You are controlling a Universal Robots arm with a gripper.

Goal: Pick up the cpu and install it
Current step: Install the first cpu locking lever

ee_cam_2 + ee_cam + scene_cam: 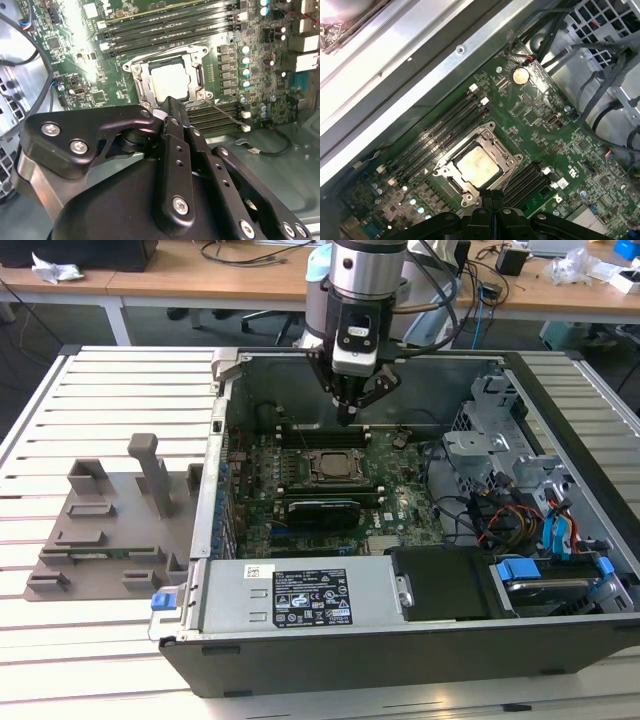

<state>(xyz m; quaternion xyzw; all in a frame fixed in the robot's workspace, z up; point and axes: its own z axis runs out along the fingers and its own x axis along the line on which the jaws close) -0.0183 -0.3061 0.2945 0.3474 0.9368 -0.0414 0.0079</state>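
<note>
Hovering with my gripper (348, 412) clenched, tips pressed together and nothing between them. It hangs clear above the motherboard (405, 502), not touching anything. My wrist is vertical and the tool points straight down into the open case (283, 382), over the socket or just off it toward the case's far wall. I can't tell which.

The cpu (169, 81) lies flat in the socket near the board's middle, with the socket frame (140, 86) around all four sides and memory slots (447, 122) running along two of them. Whether the frame is latched I can't tell.

My read on handling: light, stiff and thin. The metal lid looks smooth, so it's likely slippery. The underside is likely fragile, so no dragging or tilting. Best grip is two opposite edges, held level, though the frame leaves little room there.
</note>
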